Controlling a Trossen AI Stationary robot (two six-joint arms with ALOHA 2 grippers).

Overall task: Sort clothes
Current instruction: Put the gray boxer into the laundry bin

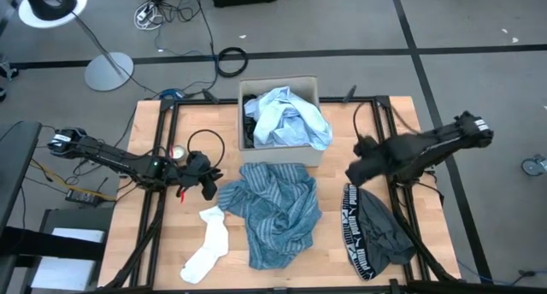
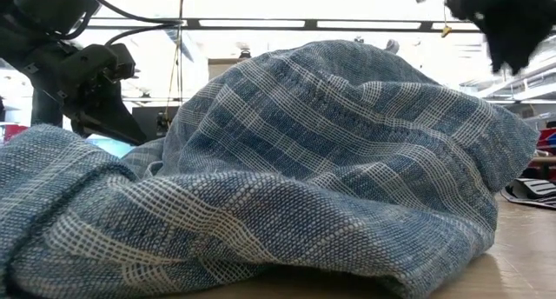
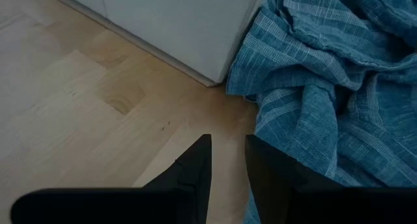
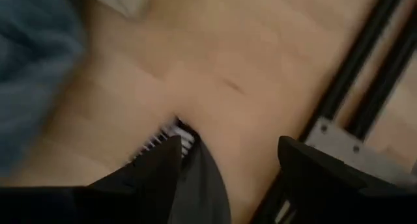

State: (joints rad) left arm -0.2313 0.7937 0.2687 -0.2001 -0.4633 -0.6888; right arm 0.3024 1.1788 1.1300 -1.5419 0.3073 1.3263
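The box stands at the back middle of the worktop, and everything else is placed from it. A pale blue shirt fills the box and spills over its front rim, with a dark piece showing at the box's left inner wall. Just in front of the box lies the blue striped shirt, crumpled in a heap; in the low view it fills most of the picture. A white sock lies in front of the box and to its left, touching or nearly touching the striped shirt's left edge. To the box's front right lies a black piece with a white-lettered waistband, well apart from the striped shirt.

The left claw hangs low to the left of the box's front corner, right beside the striped shirt's left edge. Its fingers stand slightly parted, with nothing between them, above bare wood.

The right claw hovers to the right of the box's front corner, above the back end of the black piece. Its fingers are spread wide and hold nothing; the waistband shows beneath them.
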